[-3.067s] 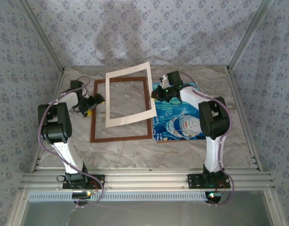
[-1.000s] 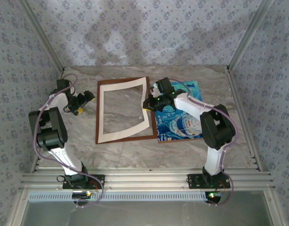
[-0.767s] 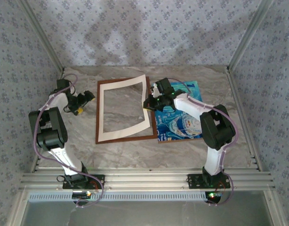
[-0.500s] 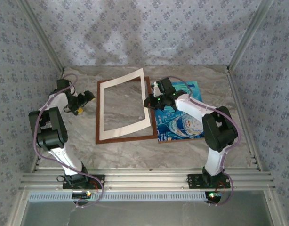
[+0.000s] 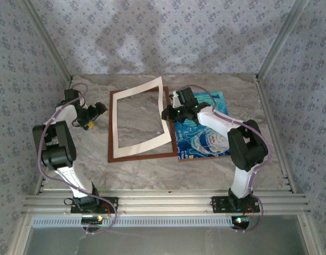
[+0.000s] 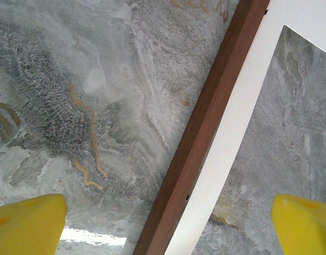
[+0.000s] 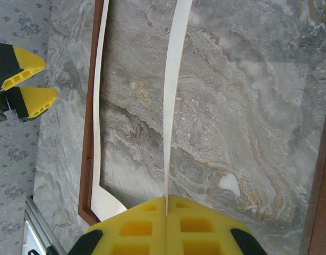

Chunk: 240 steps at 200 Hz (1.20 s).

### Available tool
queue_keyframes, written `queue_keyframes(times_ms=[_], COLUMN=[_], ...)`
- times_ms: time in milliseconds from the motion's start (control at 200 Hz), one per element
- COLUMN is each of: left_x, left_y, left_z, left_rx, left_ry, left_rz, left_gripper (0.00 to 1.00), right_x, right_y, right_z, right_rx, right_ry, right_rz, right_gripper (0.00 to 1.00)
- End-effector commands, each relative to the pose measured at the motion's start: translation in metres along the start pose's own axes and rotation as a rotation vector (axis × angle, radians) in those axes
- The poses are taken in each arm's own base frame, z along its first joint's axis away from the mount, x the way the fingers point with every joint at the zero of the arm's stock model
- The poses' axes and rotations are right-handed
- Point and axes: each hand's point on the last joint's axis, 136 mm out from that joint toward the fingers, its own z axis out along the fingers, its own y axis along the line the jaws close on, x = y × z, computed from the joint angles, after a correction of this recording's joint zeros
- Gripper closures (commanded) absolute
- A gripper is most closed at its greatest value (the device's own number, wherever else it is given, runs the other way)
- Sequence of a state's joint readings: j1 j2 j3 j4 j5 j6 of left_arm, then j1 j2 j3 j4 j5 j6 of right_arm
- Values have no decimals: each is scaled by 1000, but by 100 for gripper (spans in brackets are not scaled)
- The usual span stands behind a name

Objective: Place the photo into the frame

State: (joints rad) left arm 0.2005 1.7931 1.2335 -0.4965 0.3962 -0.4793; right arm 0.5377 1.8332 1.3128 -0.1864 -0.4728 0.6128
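Photo [image 5: 205, 141] lies flat on the table [image 5: 152, 178] just right of the frame [image 5: 144, 158], wholly outside it, its far part under the right arm [image 5: 221, 121]. It has shifted slightly right over the last three seconds; what changed most is the cream mat [image 5: 114, 127]. Three seconds back the mat hung tilted well above the frame. A second ago it had been lowered onto the frame's left, with its right side still up. Now its right side is still up: the far right corner stands past the frame's far rail, while the left and near bands rest on the frame.

The right jaws are clamped on the mat's right edge, above the frame's right rail. The right wrist view shows the yellow pads [image 7: 136, 228] pressed together with the thin card [image 7: 171, 106] edge-on between them, bowing toward the frame's left rail [image 7: 88, 159]. The left jaws sit released, left of the frame and clear of it. Their yellow tips [image 6: 25, 223] are wide apart and touch neither the rail [image 6: 205, 133] nor the mat band [image 6: 242, 122].

For the task, this reads as a mat not yet settled, either being reseated or pulled back off. Either way the mat occupies the frame and keeps the right arm busy, so picking up the photo has not begun. The frame also sits further right than three seconds ago, against or just beside the photo's left edge; which cannot be told.
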Motion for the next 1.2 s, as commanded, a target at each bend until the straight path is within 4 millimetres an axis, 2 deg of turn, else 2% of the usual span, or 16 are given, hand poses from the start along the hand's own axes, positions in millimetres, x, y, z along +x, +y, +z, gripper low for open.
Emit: queue_keyframes(times_ms=[0,285,430,610,715,935,1064,1194], left_x=[4,4,4,4,4,5,5,5], left_y=[-4,-5,-6,-7,-7,-8,-9,-9], left_z=[-1,-1,-1,-2,-2,-3,-3,-2], left_rx=[11,15,18,19,19,21,21,23], left_ry=[10,11,11,11,11,9,10,12], left_rz=[21,23,25,26,26,30,32,32], left_gripper=[1,1,2,2,1,1,1,1], right_x=[7,24,24,21,18,9,11,16], right_y=[-2,3,-1,-9,-14,-18,-21,-31], right_z=[9,17,14,10,8,11,20,21], right_rx=[7,0,25,69,99,137,175,255], right_ry=[-3,17,16,24,39,62,91,114], right_rz=[25,80,86,82,69,15,5,-1], right_gripper=[96,91,80,56,49,43,43,37])
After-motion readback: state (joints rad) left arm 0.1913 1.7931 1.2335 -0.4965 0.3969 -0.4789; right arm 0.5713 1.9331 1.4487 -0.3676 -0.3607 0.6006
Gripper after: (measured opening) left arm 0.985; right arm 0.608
